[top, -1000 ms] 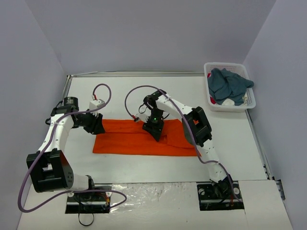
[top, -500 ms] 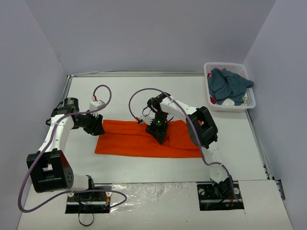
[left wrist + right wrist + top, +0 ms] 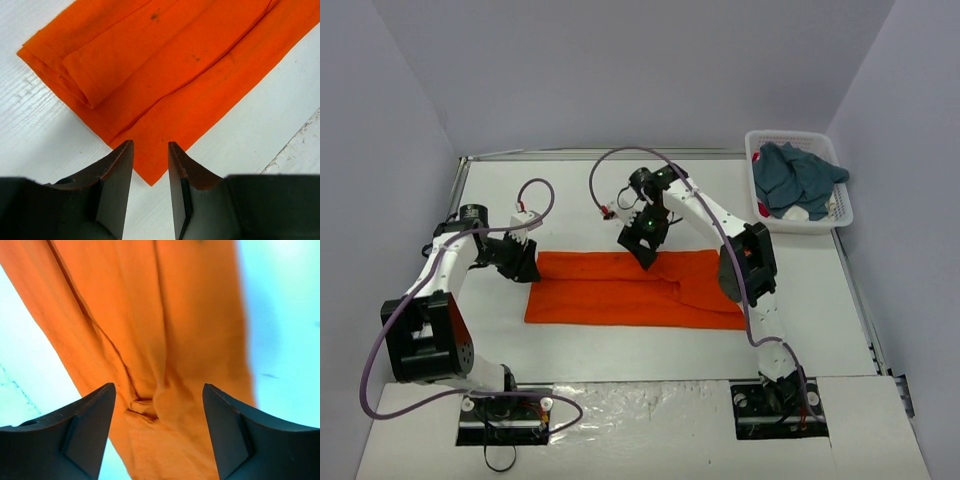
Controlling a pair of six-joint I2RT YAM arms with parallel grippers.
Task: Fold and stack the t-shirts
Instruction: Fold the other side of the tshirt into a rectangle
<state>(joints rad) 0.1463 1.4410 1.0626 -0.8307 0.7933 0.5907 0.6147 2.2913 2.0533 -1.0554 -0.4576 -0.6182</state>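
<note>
Orange t-shirt (image 3: 630, 290) lies beneath wide right gripper (image 3: 159, 390), corner at narrow, empty left gripper (image 3: 150, 146).

White table (image 3: 810, 280); plain lilac-grey walls (image 3: 620, 70) rise behind and either side of the table; soft, even light.

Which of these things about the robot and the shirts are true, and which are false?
1. The orange t-shirt lies folded flat on the table. True.
2. The teal-blue t-shirt lies on the table too. False: it is bunched in the white basket.
3. The right gripper is shut on the orange t-shirt. False: it is open, holding nothing.
4. The left gripper is at the orange t-shirt's left end. True.
</note>
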